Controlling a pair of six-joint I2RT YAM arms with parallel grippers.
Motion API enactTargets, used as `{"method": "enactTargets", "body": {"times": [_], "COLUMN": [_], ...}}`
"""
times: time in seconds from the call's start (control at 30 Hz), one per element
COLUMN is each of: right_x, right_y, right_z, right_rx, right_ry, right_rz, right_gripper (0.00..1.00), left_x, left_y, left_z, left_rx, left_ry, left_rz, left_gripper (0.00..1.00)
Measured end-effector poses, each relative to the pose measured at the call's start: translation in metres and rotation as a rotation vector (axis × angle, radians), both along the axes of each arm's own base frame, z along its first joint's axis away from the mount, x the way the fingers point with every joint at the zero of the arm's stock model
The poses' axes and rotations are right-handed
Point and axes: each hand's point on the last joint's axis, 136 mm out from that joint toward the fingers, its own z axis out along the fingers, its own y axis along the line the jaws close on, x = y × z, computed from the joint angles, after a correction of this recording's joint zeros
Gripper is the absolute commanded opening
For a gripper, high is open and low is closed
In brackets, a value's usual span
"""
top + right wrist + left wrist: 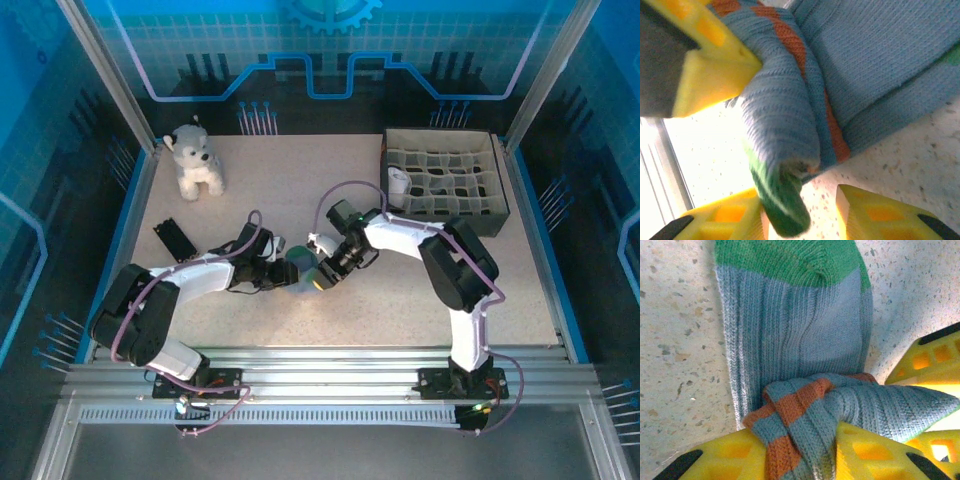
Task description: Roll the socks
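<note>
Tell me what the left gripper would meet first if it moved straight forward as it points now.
Probably the sock, its folded orange-striped cuff bunched inside the left gripper; its flat grey-blue part lies right behind.

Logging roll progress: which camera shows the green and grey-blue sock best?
Left wrist: the sock lies sharp on the table, green band, grey-blue ribbing and folded orange-striped cuff all clear. Right wrist shows its folded end close and blurred; top external, a small distant bundle.
</note>
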Motion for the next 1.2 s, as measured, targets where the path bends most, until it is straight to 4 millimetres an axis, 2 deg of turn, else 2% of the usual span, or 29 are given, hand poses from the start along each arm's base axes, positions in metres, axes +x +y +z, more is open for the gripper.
{"method": "enactTargets", "body": {"times": [0.27,0.43,0.57,0.83,1.1,1.2], "right_x": [0.007,0.022,0.025,0.021,0.026,0.026], "right_y": [-0.012,-0.008,-0.002,0.017,0.020,0.020], "right_z": [0.037,0.052,0.050,0.023,0.009,0.004], "right_rx": [0.073,0.102,0.114,0.094,0.058,0.040], "right_ry": [-0.200,-0.284,-0.265,-0.170,-0.117,-0.093], "right_rz": [-0.048,-0.095,-0.133,-0.161,-0.185,-0.193], "right_gripper": [0.39,0.41,0.42,0.42,0.39,0.36], "left_x": [0.003,0.004,0.004,0.004,0.004,0.005], "left_y": [-0.001,-0.001,-0.002,-0.003,-0.003,-0.003], "left_z": [0.000,0.000,0.000,0.000,-0.001,-0.001], "left_rx": [0.011,0.022,0.027,0.027,0.026,0.026], "left_ry": [0.025,0.050,0.062,0.072,0.076,0.072], "left_rz": [0.000,0.000,0.000,-0.003,-0.004,-0.008], "left_gripper": [0.27,0.27,0.26,0.25,0.25,0.28]}}
